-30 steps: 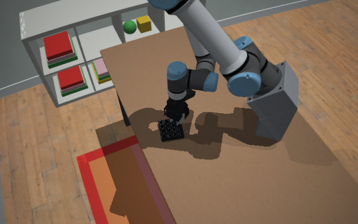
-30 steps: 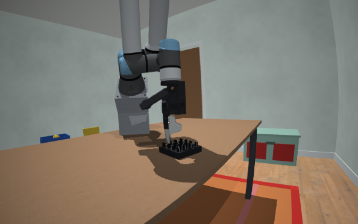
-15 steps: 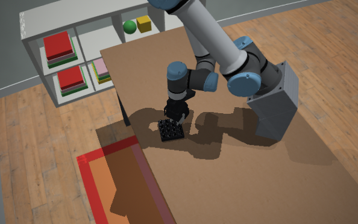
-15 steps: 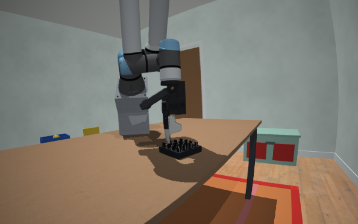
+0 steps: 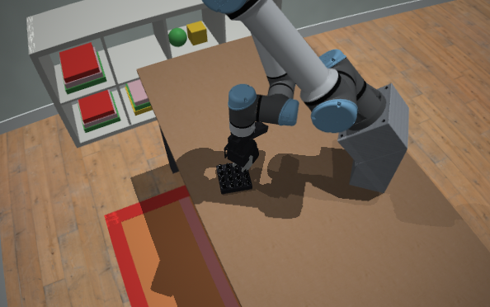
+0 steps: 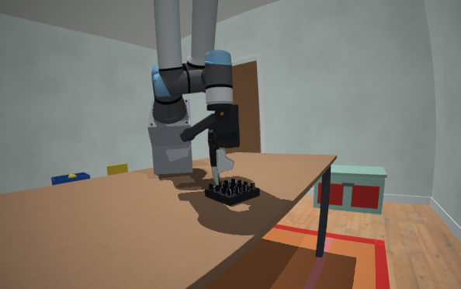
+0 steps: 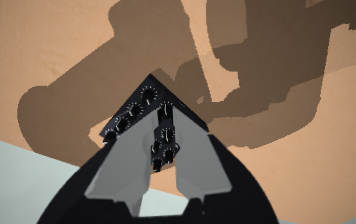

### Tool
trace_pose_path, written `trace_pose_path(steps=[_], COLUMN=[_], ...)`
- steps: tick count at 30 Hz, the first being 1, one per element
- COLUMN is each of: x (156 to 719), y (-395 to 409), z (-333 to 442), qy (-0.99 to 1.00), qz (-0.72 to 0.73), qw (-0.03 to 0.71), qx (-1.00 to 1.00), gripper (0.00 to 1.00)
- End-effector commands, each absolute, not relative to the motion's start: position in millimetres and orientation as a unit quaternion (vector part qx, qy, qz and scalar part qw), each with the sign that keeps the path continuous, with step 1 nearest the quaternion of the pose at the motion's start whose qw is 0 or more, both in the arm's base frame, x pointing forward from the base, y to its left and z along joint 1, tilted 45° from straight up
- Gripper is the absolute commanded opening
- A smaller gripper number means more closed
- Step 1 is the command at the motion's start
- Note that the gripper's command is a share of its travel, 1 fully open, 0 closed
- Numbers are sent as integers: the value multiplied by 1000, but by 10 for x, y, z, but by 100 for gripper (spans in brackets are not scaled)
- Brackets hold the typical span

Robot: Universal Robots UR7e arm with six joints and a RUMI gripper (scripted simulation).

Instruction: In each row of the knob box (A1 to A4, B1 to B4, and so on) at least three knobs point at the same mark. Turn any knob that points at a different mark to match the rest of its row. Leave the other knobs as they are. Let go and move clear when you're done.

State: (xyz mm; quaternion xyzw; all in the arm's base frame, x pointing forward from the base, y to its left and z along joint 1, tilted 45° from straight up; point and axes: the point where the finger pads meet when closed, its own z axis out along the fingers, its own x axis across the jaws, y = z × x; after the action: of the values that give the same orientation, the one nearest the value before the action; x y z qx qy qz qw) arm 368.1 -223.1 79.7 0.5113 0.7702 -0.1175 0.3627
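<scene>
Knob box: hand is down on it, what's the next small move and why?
Probably a slow wrist twist. The hand is low over the knob box, fingers closed around a knob near one edge, so turning it toward its row's mark seems next. The marks are too small to read.

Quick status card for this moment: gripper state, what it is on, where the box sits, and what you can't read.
gripper: RUMI two-jaw gripper, shut on a small black knob
box: black square knob box, flat on the brown wooden table, near its edge
arm: pointing straight down over the box
unreadable: knob marks and row labels too small to tell
</scene>
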Motion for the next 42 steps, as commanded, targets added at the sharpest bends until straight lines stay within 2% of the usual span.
trace_pose_path(steps=[1, 42], x=[3682, 3683], y=[-2230, -2209], z=[800, 784], qy=[765, 589], qz=[-114, -8], qw=[364, 382], qx=[518, 712], gripper=[4, 4])
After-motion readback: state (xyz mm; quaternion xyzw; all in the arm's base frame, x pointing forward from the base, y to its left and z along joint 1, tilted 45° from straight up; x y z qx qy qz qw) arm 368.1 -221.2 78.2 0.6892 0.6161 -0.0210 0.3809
